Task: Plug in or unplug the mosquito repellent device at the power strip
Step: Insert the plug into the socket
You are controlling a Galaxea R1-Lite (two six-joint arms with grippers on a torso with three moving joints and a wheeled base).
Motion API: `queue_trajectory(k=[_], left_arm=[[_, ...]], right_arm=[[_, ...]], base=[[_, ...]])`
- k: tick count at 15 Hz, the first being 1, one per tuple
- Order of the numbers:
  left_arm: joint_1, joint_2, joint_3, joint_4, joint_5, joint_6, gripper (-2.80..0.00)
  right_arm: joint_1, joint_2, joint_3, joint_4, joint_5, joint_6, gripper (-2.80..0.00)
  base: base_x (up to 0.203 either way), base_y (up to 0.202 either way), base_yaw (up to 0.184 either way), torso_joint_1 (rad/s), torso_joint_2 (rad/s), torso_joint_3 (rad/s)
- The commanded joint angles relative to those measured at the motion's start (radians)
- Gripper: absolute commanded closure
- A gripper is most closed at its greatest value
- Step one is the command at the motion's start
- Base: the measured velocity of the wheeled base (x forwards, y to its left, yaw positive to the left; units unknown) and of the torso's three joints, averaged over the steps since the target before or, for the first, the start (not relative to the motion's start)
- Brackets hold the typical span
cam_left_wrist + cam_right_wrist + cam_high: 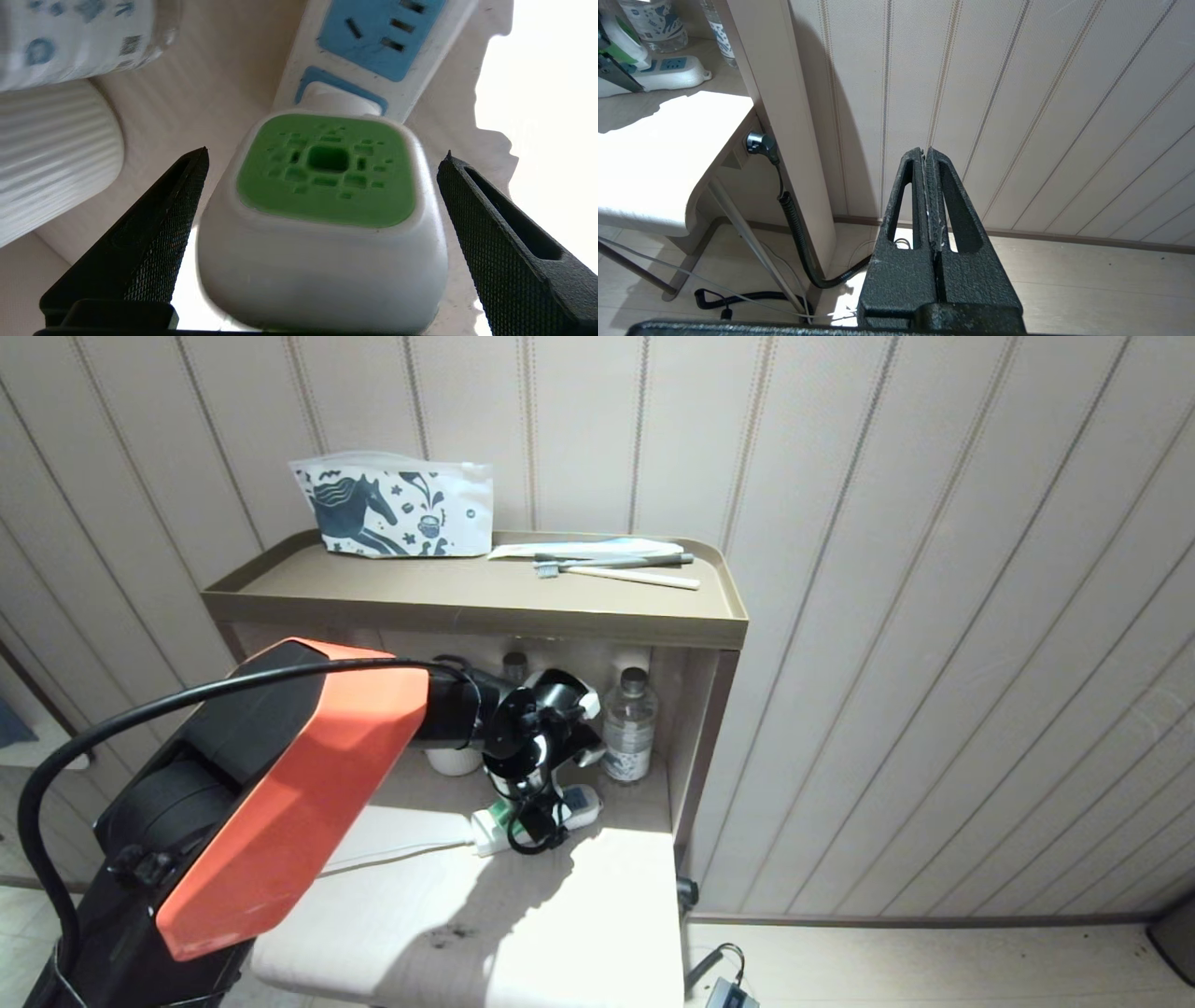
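Black textured fingers [159, 233] of the left gripper [322, 154] stand spread wide, one on each side of the mosquito repellent device [327, 186], clear of its white body. Its green vented top sits between the fingertips, and the device is plugged into the power strip [373, 46], whose blue sockets lie just beyond. Beside one finger stands a ribbed white cup [51, 154]. Off to the side, the right gripper [927, 158] hangs with fingers pressed together, holding nothing.
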Motion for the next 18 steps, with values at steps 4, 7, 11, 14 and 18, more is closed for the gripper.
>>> queue_trajectory(k=[4, 7, 11, 14, 18], left_arm=[[-0.003, -0.083, 0.006, 0.003, 0.001, -0.025, -2.8], [-0.005, -0.109, 0.009, 0.011, -0.001, -0.037, -2.8], [-0.006, -0.177, 0.086, 0.0, 0.0, -0.037, -2.8], [-0.005, -0.276, 0.184, -0.007, -0.006, -0.052, -2.8], [-0.005, -0.398, 0.326, -0.056, -0.012, -0.066, -2.8]], right_arm=[[0.0, 0.0, 0.0, 0.0, 0.0, 0.0, 0.0], [0.0, 0.0, 0.0, 0.0, 0.0, 0.0, 0.0], [0.0, 0.0, 0.0, 0.0, 0.0, 0.0, 0.0], [0.0, 0.0, 0.0, 0.0, 0.0, 0.0, 0.0], [0.0, 0.0, 0.0, 0.0, 0.0, 0.0, 0.0]], base=[[0.0, 0.0, 0.0, 0.0, 0.0, 0.0], [0.0, 0.0, 0.0, 0.0, 0.0, 0.0], [0.0, 0.0, 0.0, 0.0, 0.0, 0.0], [0.0, 0.0, 0.0, 0.0, 0.0, 0.0], [0.0, 0.0, 0.0, 0.0, 0.0, 0.0]])
